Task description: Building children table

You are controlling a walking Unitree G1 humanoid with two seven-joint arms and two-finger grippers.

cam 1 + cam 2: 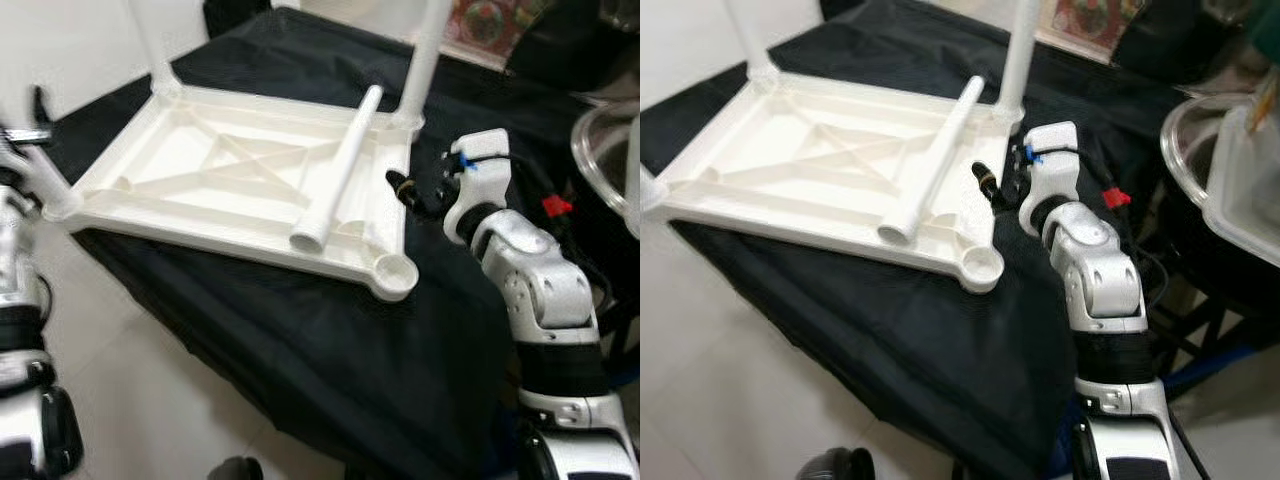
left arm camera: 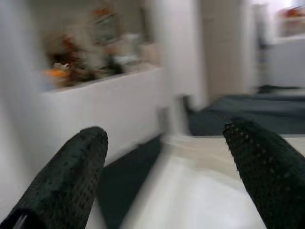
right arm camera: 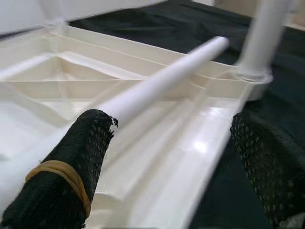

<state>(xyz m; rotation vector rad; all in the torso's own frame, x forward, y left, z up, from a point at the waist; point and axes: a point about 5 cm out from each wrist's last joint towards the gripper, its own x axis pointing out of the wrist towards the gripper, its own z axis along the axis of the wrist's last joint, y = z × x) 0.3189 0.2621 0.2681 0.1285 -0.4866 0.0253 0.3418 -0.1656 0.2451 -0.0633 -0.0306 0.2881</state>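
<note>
A white plastic tabletop (image 1: 180, 170) lies upside down on a black cloth. Upright legs stand in its far left corner (image 1: 150, 50) and far right corner (image 1: 425, 50). A loose white leg (image 1: 340, 170) lies across its underside. The near right socket (image 1: 397, 272) holds nothing. My right gripper (image 1: 405, 190) hovers open beside the tabletop's right edge; in the right wrist view its fingers (image 3: 71, 162) frame the loose leg (image 3: 162, 81) without touching it. My left gripper (image 1: 28, 125), blurred, is open at the near left corner, where a white post (image 1: 45, 185) rises.
The black cloth (image 1: 330, 340) drapes over the support's front edge down to the pale floor (image 1: 150, 400). A clear plastic tub (image 1: 1230, 170) sits to the right of my right arm. A dark round object (image 1: 235, 468) lies on the floor below.
</note>
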